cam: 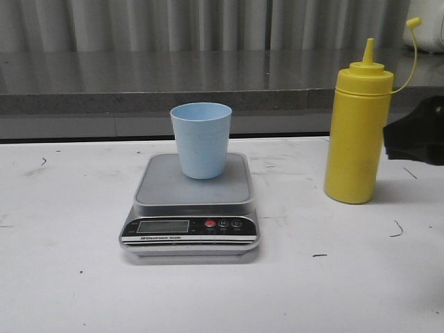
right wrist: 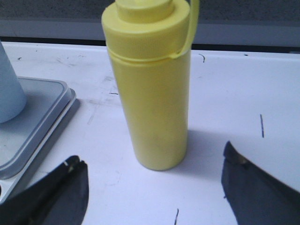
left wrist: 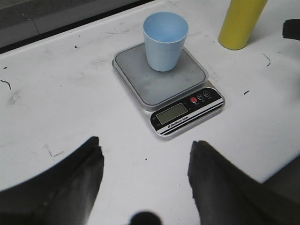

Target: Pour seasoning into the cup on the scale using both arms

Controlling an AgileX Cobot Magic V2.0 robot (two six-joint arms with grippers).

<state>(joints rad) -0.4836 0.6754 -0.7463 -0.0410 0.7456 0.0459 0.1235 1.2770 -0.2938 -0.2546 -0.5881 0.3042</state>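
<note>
Front view: pale blue cup (cam: 201, 139) upright on the grey platform of the scale (cam: 191, 208), toward the platform's back half. Scale near the middle of the white desk (cam: 62, 277), black display panel facing the front edge. Wide bare desk to the left of the scale and along the front edge. Yellow bottle (cam: 356, 132) upright toward the right edge, well apart from the scale, a strip of bare desk between them; nozzle uncovered, small cap hanging off on its tether to the upper right. Dark shape of the right arm (cam: 416, 132) just beside the bottle at the right border, no contact visible. Grey ledge (cam: 139, 90) along the back edge of the desk.

Left wrist view: left gripper (left wrist: 145, 178) part open, both black fingers (left wrist: 75, 187) over bare desk, holding nothing, touching nothing. Scale (left wrist: 161, 84) ahead with the cup (left wrist: 165, 41) on it, clear white surface between fingers and scale. Lower part of the bottle (left wrist: 240, 21) beyond the scale.

Right wrist view: right gripper (right wrist: 154, 187) opened wide, fingers (right wrist: 61, 192) on either side of the bottle (right wrist: 152, 89), a clear gap on each side, no grip. Bottle standing on the desk. Corner of the scale (right wrist: 33, 122) and side of the cup (right wrist: 9, 93) beside it.
</note>
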